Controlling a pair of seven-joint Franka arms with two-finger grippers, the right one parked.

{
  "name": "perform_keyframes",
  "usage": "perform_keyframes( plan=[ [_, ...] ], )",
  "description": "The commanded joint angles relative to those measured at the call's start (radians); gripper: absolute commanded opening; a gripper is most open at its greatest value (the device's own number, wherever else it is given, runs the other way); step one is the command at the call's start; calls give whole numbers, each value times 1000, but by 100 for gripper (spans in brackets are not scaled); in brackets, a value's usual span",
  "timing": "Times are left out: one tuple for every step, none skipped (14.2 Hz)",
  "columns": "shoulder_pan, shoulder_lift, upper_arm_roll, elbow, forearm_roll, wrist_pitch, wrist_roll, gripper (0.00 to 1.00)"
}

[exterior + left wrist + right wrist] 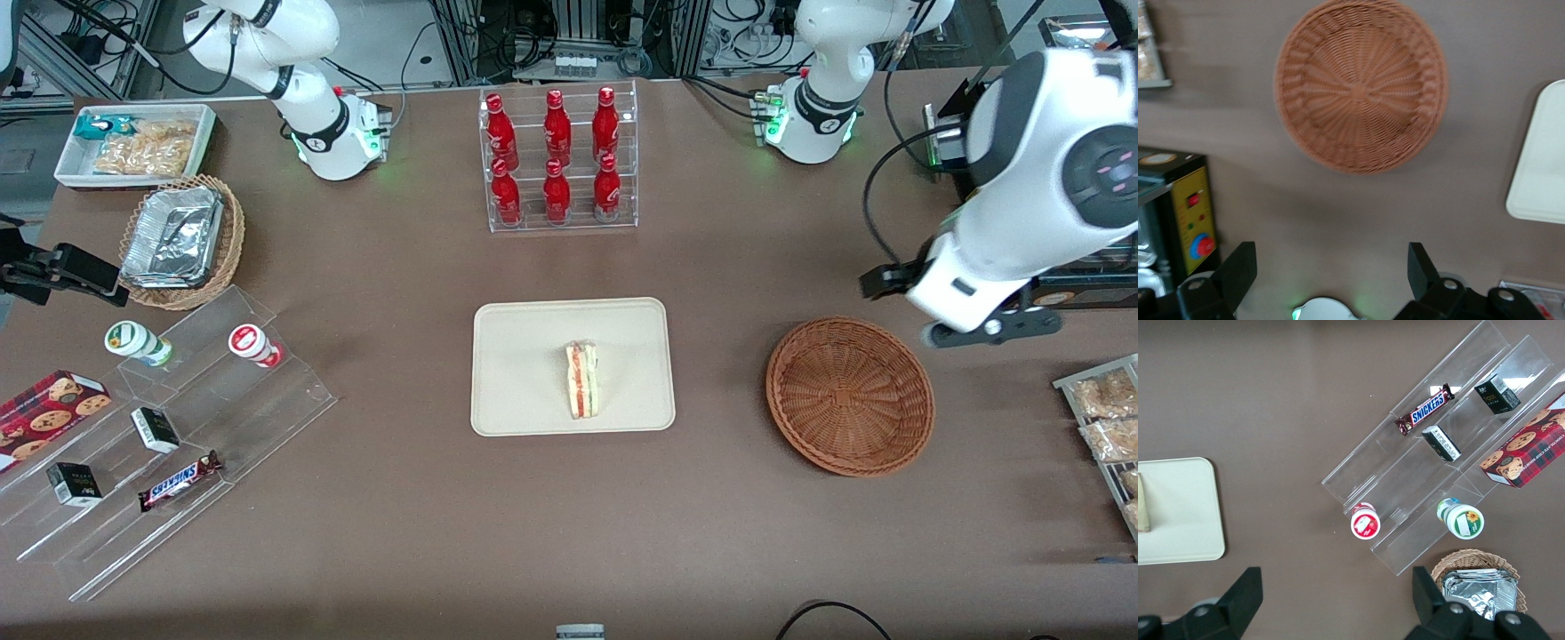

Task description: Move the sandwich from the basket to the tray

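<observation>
The sandwich [582,380], a pale wedge with red and green layers, lies on the cream tray [533,356] at the table's middle; the right wrist view shows a sliver of the sandwich [1143,503] on the tray [1178,513]. The reddish-brown wicker basket [849,396] sits empty beside the tray, toward the working arm's end. My gripper [885,280] hangs high above the table, farther from the front camera than the basket. In the left wrist view the gripper [1330,257] is open, with only bare table between its fingers [1238,270], and the basket [1361,83] and a tray corner [1541,160] are in sight.
A clear rack of red bottles [558,160] stands farther from the camera than the tray. Bagged snacks [1107,427] and a box with a yellow panel [1191,213] lie at the working arm's end. At the parked arm's end are stepped acrylic shelves [178,418], a small foil-tray basket [178,240] and a white bin [133,142].
</observation>
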Motion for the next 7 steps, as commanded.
perform_keyframes(
  plan=[
    [15, -93, -7, -40, -17, -62, 35, 100],
    [15, -105, -7, -39, -17, -80, 34, 100],
    [14, -119, -7, -40, -17, -91, 29, 100],
    [14, -121, -7, -39, -17, -100, 29, 100],
    [15, -122, -7, -37, -17, -101, 29, 100],
    [15, -121, -7, -36, -17, -98, 31, 100],
    [14, -121, -7, -36, -17, -99, 31, 100]
  ],
)
